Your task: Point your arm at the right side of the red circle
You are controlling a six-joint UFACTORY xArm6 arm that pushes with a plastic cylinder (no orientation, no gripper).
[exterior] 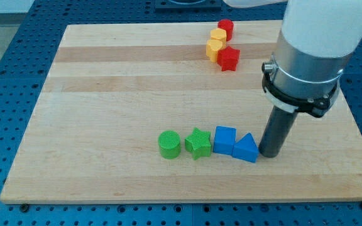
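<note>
The red circle [225, 28] is a small red cylinder at the view's top, near the board's far edge. Just below it lie two yellow blocks, an upper one [218, 36] and a lower one [214, 49], and a red star [229, 58]. My tip [269, 154] rests on the board at the lower right, right beside a blue triangle [246, 149], far below the red circle and somewhat to its right. The rod rises into the grey and white arm [310, 56].
A row lies at the lower middle: a green cylinder [169, 144], a green star [198, 144], a blue block [224, 139] and the blue triangle. All sit on a wooden board [105, 94] on a blue perforated table [5, 56].
</note>
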